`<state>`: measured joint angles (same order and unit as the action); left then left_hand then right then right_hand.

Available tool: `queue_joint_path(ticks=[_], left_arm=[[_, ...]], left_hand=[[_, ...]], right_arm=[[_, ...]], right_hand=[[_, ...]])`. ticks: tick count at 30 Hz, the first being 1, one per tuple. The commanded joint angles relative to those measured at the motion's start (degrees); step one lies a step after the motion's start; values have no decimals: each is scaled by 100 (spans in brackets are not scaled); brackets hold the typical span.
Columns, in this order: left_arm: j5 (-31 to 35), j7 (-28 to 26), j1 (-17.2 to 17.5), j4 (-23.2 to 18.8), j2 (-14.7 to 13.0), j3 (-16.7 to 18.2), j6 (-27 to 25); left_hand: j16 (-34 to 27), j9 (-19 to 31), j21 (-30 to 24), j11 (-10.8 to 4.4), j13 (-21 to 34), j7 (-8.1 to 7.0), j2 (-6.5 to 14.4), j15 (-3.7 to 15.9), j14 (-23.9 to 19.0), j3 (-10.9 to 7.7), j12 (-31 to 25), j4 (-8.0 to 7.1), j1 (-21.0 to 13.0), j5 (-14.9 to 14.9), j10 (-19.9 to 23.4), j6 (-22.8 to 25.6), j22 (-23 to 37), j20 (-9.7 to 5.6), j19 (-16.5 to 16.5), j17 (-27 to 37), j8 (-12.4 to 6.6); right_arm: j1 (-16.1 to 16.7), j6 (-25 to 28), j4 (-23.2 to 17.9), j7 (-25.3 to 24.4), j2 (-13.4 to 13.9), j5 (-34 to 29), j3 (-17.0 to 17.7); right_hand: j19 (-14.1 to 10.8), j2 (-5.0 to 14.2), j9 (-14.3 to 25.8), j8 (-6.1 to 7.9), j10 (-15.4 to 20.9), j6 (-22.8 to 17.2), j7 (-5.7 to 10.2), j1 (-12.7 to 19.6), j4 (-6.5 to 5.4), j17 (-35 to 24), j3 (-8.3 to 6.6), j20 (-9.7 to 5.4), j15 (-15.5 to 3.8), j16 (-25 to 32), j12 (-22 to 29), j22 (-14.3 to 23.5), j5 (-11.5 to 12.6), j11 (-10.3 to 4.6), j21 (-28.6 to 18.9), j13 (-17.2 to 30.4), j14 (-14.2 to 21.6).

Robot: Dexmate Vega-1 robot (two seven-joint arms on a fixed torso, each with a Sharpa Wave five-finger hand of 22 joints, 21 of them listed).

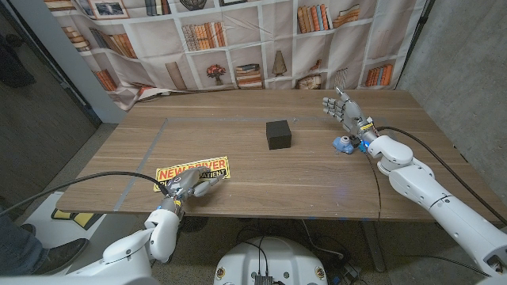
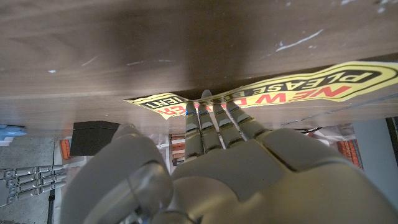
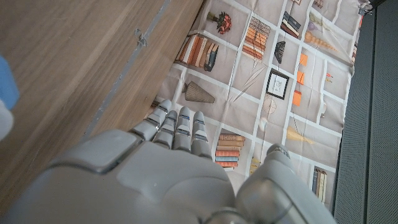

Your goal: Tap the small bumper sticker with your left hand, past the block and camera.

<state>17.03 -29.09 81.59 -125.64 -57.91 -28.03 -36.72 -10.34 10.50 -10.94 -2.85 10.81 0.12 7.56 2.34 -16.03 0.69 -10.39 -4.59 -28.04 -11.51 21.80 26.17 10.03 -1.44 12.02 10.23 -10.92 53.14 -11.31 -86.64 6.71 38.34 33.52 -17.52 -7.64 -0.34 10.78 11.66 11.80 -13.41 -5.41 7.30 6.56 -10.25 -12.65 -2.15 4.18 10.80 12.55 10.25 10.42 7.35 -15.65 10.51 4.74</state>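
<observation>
left hand (image 1: 192, 184): empty, fingers extended, fingertips (image 2: 205, 106) touched bumper sticker (image 1: 191, 170). black block (image 1: 278, 134) well beyond. right hand (image 1: 342, 108): open, empty, blue camera (image 1: 344, 144) just beside wrist.

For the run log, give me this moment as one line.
left hand: fingers on bumper sticker | right hand: open, beside blue toy | black block: mid-table, untouched

There is one yellow sticker (image 1: 192, 172) on the table (image 1: 261, 182). There is one black block (image 1: 278, 134). There is one little blue toy camera (image 1: 344, 143). There are two robot hands, the left hand (image 1: 192, 185) and the right hand (image 1: 342, 108).
</observation>
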Motion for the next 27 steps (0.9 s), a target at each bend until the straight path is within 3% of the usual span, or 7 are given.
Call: queue_joint_path(ticks=[1, 13, 27], left_arm=[[-134, 73, -125, 237, 152, -150, -1], [-135, 228, -270, 363, 188, -389, 3], [-126, 38, -134, 217, 78, -281, 20]], left_hand=[[27, 31, 8, -22, 18, 15, 5, -16, 42, -3, -12, -32, 37, -25, -37, -14, 31, -5, -34, 33, -33], [8, 31, -4, -18, 18, 50, 5, -14, 48, 3, -23, -41, 45, -24, -54, 10, 32, 3, -39, 34, -45], [-15, 32, -19, -6, 18, 56, 9, -4, 31, 6, -48, -50, 50, -23, -39, 52, 33, 6, -38, 35, -61]], right_arm=[[101, 89, -148, -94, 75, -13, 46], [159, 194, -279, -255, 119, -59, 79], [210, 111, -287, -267, 91, -64, 90]], right_hand=[[-49, 57, 24, -3, 33, -25, 5, 1, 28, -23, -3, -13, 13, -8, 12, 20, 20, -21, 42, 25, 1], [-54, 65, 24, -2, 30, -38, -1, 7, 29, -22, -5, -10, 10, -9, 8, 21, 20, -15, 58, 25, 3], [-64, 70, 25, -2, 44, -48, -8, 10, 31, -23, -3, -11, 11, -6, 12, 22, 19, -3, 74, 25, 15]])
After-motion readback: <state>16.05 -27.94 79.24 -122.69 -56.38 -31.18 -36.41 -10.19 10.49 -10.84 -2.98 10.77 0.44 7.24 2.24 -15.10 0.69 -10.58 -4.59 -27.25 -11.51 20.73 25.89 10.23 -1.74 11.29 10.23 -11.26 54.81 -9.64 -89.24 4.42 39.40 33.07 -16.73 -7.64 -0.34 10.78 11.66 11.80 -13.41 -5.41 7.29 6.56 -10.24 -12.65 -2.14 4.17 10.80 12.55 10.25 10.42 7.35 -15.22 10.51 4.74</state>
